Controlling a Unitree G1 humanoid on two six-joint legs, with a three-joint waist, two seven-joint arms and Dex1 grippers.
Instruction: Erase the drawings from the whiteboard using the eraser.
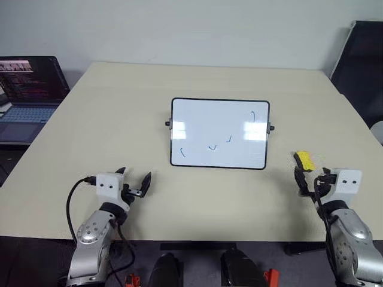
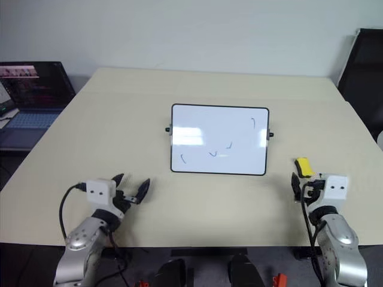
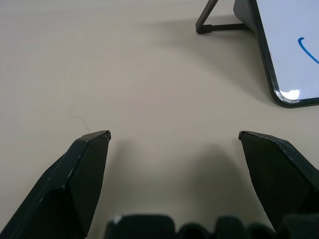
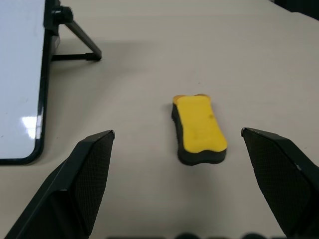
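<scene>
The whiteboard (image 1: 219, 133) stands propped on small legs at the middle of the beige table. On it are the drawings (image 1: 212, 147), a few thin blue strokes along its lower part and one near its upper right corner. The yellow eraser (image 1: 304, 159) with a dark underside lies flat on the table to the right of the board. My right gripper (image 1: 311, 176) hovers just short of the eraser (image 4: 199, 129), open, with nothing between its fingers. My left gripper (image 1: 135, 176) is open over bare table, near the board's lower left corner (image 3: 291, 97).
An open laptop (image 1: 27, 89) sits off the table's far left. A dark chair (image 1: 362, 60) stands at the far right. The table (image 1: 108, 119) is bare around the board.
</scene>
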